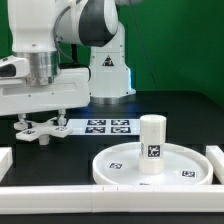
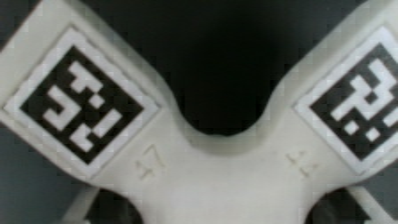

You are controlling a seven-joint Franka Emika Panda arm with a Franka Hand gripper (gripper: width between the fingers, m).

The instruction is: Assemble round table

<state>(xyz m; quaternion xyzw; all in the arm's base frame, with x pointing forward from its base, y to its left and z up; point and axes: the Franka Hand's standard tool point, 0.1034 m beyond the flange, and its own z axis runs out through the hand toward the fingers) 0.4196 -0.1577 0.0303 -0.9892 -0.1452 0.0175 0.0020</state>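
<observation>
The small four-armed cross piece [image 1: 38,131] lies low at the exterior view's left, at table level beside the marker board. My gripper [image 1: 40,121] is down over it, fingers on either side of its hub. In the wrist view the cross piece [image 2: 214,165] fills the frame, two tagged arms spreading away, and its hub spans the gap between my fingers [image 2: 82,203]; the gripper [image 2: 217,204] is shut on it. The short post [image 1: 151,143] stands upright on the large rimmed round disc [image 1: 125,168] at the front right.
The marker board [image 1: 108,126] lies flat behind the disc. White border rails run along the front [image 1: 60,190], the exterior view's right [image 1: 216,158] and left [image 1: 5,157]. The robot base [image 1: 108,70] stands at the back.
</observation>
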